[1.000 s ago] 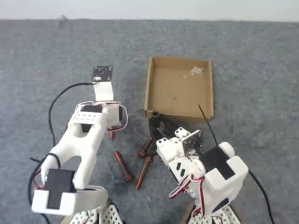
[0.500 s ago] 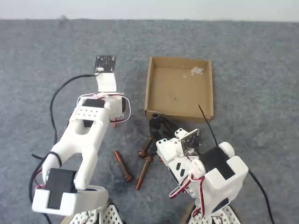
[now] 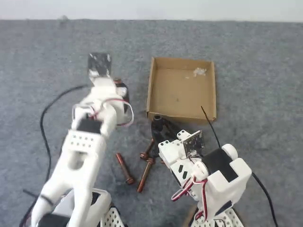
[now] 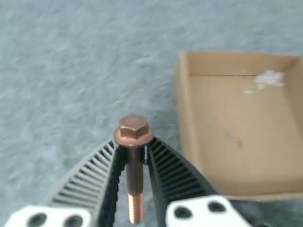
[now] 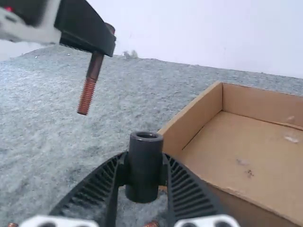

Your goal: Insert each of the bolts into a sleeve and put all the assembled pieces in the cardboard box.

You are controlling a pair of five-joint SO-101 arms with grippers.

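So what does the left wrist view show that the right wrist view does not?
Left wrist: the hex head of the bolt clamped in the left gripper. Right wrist: the sleeve held in the right gripper, and a white wall. Both: the bolt, the box and grey carpet.

surf: grey carpet (image 3: 255,56) | on it: cardboard box (image 3: 150,87), loose bolts (image 3: 124,167) nr box
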